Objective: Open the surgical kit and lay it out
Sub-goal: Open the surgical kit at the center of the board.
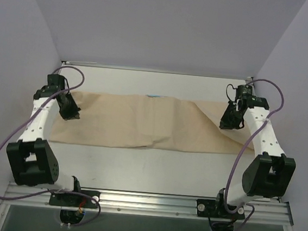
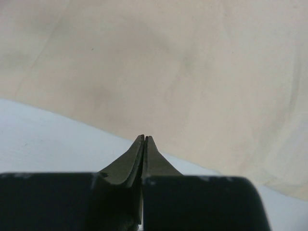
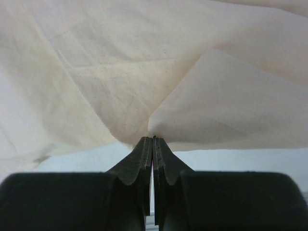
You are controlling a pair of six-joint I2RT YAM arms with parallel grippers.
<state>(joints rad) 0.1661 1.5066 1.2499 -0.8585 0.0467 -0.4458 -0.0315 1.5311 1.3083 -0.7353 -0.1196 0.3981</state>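
Observation:
The surgical kit shows as a wide beige cloth wrap point(image 1: 142, 122) spread across the middle of the white table. My left gripper point(image 1: 71, 114) hangs over the cloth's left end, shut, with nothing visible between its fingers. In the left wrist view its tips point(image 2: 145, 137) sit at the near edge of the flat cloth point(image 2: 192, 72). My right gripper point(image 1: 227, 124) is at the cloth's right end. There, in the right wrist view, a pointed fold of the cloth point(image 3: 216, 106) runs straight into the closed tips point(image 3: 153, 138), pinched.
A small blue bit point(image 1: 153, 95) peeks out at the cloth's far edge. White table point(image 1: 138, 168) lies between the cloth and the arm bases. Purple walls close in on the left, right and back. Cables loop beside both arms.

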